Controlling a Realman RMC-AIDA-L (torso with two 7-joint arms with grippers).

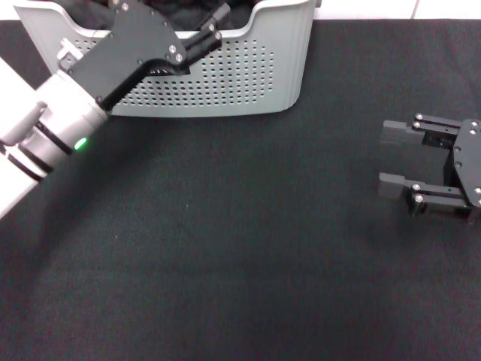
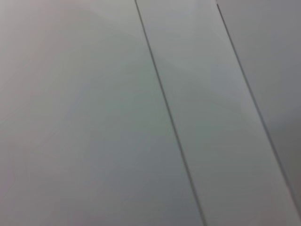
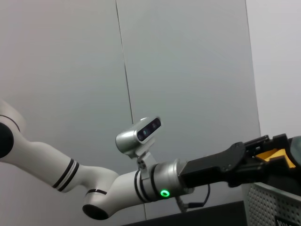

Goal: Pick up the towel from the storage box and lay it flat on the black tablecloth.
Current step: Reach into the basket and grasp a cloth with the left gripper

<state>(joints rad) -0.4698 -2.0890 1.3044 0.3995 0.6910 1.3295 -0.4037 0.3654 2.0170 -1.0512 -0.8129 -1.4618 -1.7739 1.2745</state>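
Note:
The light grey storage box stands at the back left of the black tablecloth. My left gripper reaches over the box's front rim into its dark inside. In the right wrist view, an orange-yellow piece of the towel sits between the fingers of the left gripper, just above the box's perforated wall. In the head view the towel is hidden by the arm and the rim. My right gripper hovers open and empty above the cloth at the right.
The left arm slants across the cloth's left side towards the box. The left wrist view shows only pale grey wall panels. The cloth's far edge runs behind the box.

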